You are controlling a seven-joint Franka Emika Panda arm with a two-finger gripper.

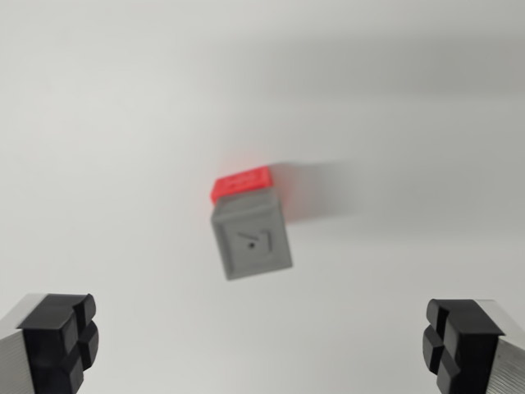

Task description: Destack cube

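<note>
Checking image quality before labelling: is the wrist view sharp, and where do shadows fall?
Wrist view: mildly blurred overall; the grey cube and red cube have soft edges; their shadow smears toward the wrist view's right; no glare on the white surface.

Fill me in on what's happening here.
A robot arm looks down its wrist camera at a small stack on a plain white surface: a grey cube sitting on a red cube, of which only one edge peeks out. The hand is open, its two black fingertips wide apart at the bottom corners, touching nothing. The picture is blurred. The grey cube has not been lifted off yet.
</note>
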